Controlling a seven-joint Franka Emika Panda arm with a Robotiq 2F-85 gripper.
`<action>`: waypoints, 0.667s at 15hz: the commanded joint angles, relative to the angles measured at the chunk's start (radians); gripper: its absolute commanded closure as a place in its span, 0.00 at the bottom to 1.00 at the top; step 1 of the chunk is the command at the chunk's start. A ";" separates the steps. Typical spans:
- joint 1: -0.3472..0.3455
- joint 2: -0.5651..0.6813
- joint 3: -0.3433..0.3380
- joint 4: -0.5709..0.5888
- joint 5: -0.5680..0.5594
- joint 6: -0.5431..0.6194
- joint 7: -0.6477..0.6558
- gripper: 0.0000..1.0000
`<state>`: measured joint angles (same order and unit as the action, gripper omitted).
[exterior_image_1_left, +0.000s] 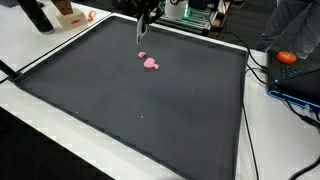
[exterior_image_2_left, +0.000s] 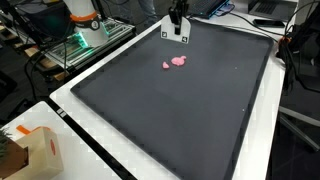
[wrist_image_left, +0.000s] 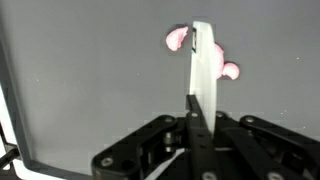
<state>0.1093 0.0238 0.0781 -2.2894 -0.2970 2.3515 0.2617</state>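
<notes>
My gripper (exterior_image_1_left: 144, 22) hangs above the far edge of a black mat (exterior_image_1_left: 130, 110), shut on a thin white flat piece (exterior_image_1_left: 141, 34). In an exterior view the piece (exterior_image_2_left: 177, 31) shows as a small white plate with dark dots, held upright under the gripper (exterior_image_2_left: 177, 14). In the wrist view it (wrist_image_left: 204, 60) stands edge-on, pinched between the fingers of the gripper (wrist_image_left: 193, 102). A small pink object (exterior_image_1_left: 150, 62) lies on the mat just in front of the gripper, apart from it. It also shows as pink object (exterior_image_2_left: 177, 62) and behind the white piece as pink object (wrist_image_left: 179, 40).
The mat (exterior_image_2_left: 180, 110) lies on a white table (exterior_image_1_left: 60, 130). An orange object (exterior_image_1_left: 287, 57) and cables sit beside the mat. A cardboard box (exterior_image_2_left: 32, 152) stands at a table corner. Equipment with green light (exterior_image_2_left: 82, 38) stands beyond the mat.
</notes>
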 joint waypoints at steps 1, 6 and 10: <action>0.030 0.065 0.034 0.102 -0.054 -0.133 0.045 0.99; 0.086 0.170 0.058 0.226 -0.120 -0.265 0.070 0.99; 0.136 0.270 0.056 0.316 -0.159 -0.333 0.071 0.99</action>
<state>0.2125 0.2102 0.1355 -2.0539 -0.4117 2.0819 0.3125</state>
